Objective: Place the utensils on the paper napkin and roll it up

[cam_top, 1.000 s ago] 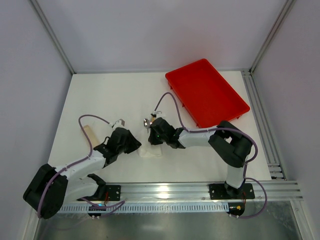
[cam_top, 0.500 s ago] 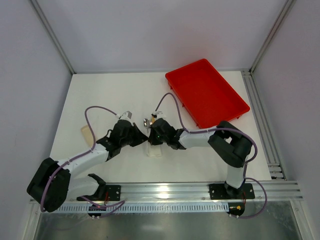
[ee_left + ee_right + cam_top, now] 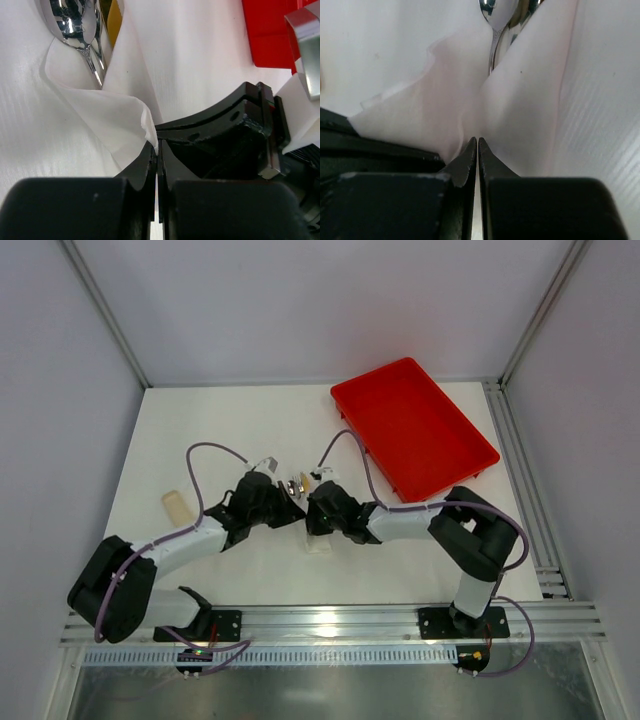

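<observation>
Our left fingers (image 3: 142, 167) came from 9 o'clock beside the right fingers (image 3: 466, 159); both closed, probably pinching the paper napkin (image 3: 107, 117); we judge rolling begun.

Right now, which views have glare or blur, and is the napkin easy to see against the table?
Left wrist: the spoon shows glare and reflections; the left gripper is blurred close to the lens. Right wrist: the right gripper is equally soft; the spoon glints at the top edge. Top external: sharp, evenly lit, but the paper napkin nearly blends into the white table.
</observation>
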